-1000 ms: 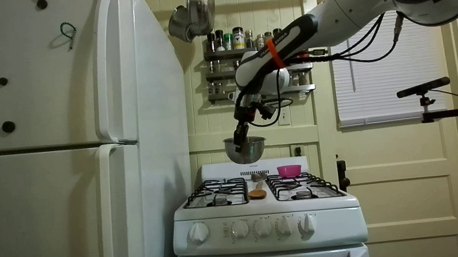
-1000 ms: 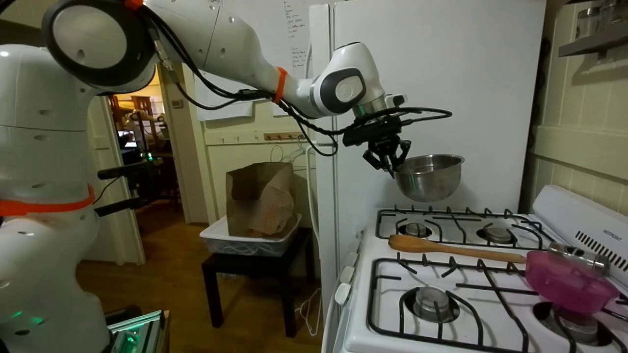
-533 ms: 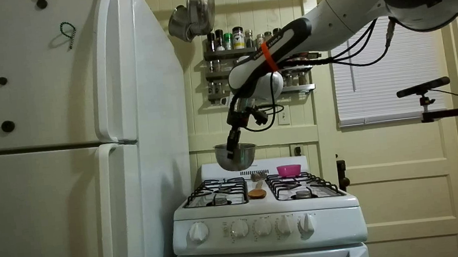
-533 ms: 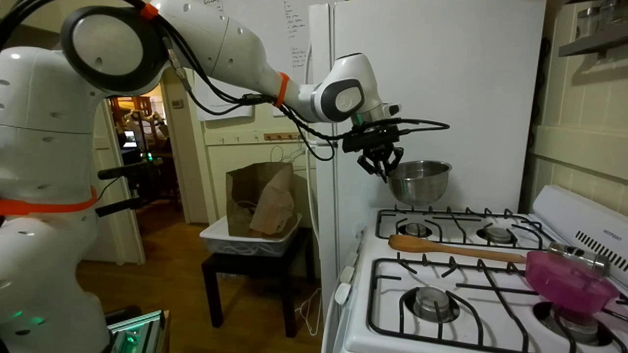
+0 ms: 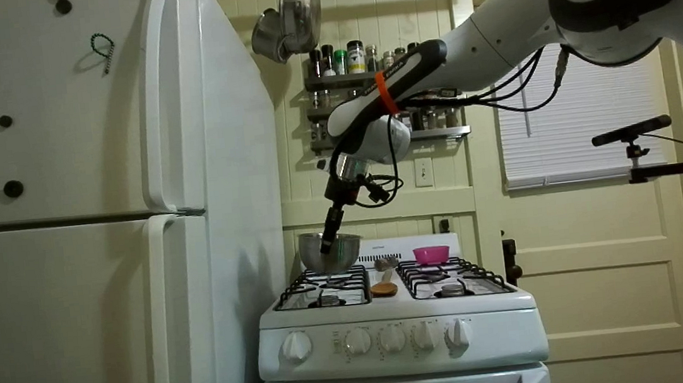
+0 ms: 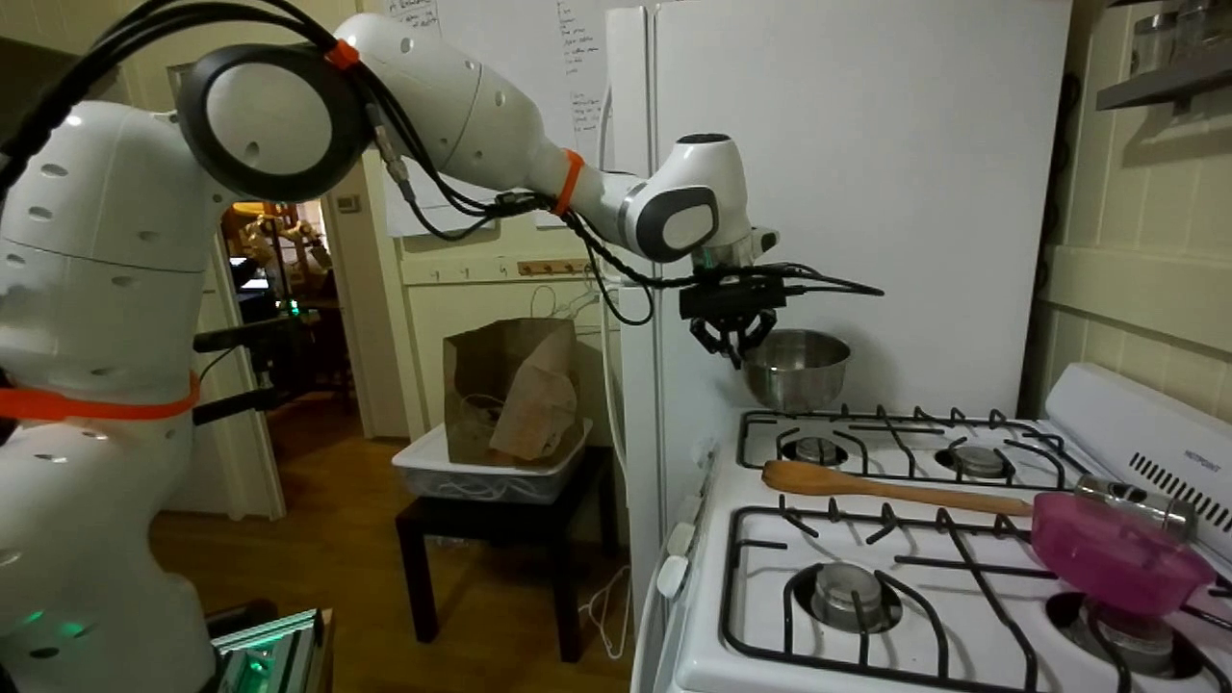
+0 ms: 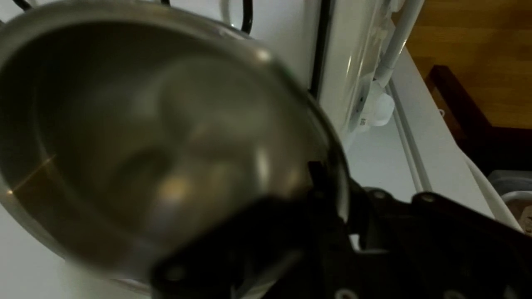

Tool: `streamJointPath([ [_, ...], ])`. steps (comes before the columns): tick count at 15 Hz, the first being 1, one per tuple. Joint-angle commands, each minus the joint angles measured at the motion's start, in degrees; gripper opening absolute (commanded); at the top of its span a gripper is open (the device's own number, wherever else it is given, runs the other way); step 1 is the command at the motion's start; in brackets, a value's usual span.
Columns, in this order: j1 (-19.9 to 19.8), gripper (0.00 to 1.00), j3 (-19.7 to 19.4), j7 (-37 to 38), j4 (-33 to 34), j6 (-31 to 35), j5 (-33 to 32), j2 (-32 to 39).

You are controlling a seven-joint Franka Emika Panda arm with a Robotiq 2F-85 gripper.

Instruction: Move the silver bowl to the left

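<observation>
- The claw (image 7: 339,187), black and jointed, is pinching the lip of the silver bowl: in the wrist view its slim fingers (image 7: 320,203) stand one inside the wall, one outside, with the thin rim between.
- The silver bowl (image 6: 799,377) is smooth, shiny metal, deep and round at the base, its inside full of blurred highlights. In an exterior view its rim dips slightly on the side away from the fridge.
- It sits at the fridge side of the stove, by the black metal grate (image 5: 367,285); whether its base touches the bars I cannot tell.
- The arm (image 6: 481,106) reaches over in a glossy white shell, with dark cables (image 6: 616,269) looped near the wrist.
- The stove (image 5: 399,347) is white and glossy; in the wrist view its front edge, with knobs (image 5: 357,341), runs just beyond the pinched rim.
- The fridge (image 6: 847,192) is a tall, flat white face. In an exterior view a narrow strip of boarded wall (image 5: 308,179) shows between it and the silver bowl.
- A wooden spoon (image 6: 890,490) lies between the two grates, round head toward the stove's front.
- A see-through pink bowl (image 6: 1116,558) stands at the back of the farther grate, well apart from the silver one.
</observation>
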Motion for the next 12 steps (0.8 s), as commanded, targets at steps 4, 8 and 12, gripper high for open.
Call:
streamJointPath([
  [4, -0.8, 0.02, 0.0, -4.7, 3.2, -5.7, 1.6, 1.5],
  [8, -0.4, 0.02, -0.5, -6.8, 4.0, -4.9, -0.4, 2.6],
  [12, -0.2, 0.02, -0.7, -8.6, 5.2, -4.7, -1.2, 4.3],
])
